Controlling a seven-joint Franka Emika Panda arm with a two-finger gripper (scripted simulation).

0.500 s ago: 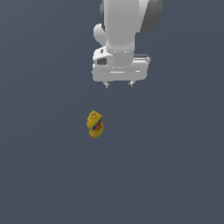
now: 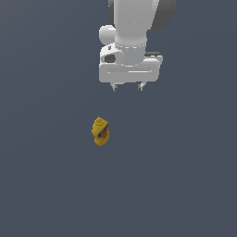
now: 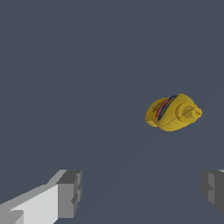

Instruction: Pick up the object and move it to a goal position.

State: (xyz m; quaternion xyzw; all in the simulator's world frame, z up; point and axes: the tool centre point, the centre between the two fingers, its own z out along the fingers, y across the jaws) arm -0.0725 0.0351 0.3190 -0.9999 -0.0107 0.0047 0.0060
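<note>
The small yellow squeeze bottle (image 2: 100,131) with a yellow nozzle cap and a red, white and blue label stands on the dark grey floor, near the middle of the exterior view. My gripper (image 2: 127,87) hangs above the floor, farther back and toward the exterior view's right of the bottle, well apart from it. Its jaws are open and empty. In the wrist view the bottle (image 3: 173,112) shows from above, ahead of the fingers (image 3: 70,192) and outside the gap between them.
The dark grey floor (image 2: 46,185) spreads flat all around. The white arm (image 2: 134,28) rises above the gripper at the top of the exterior view.
The gripper has shifted slightly toward the exterior view's right. The bottle has not moved.
</note>
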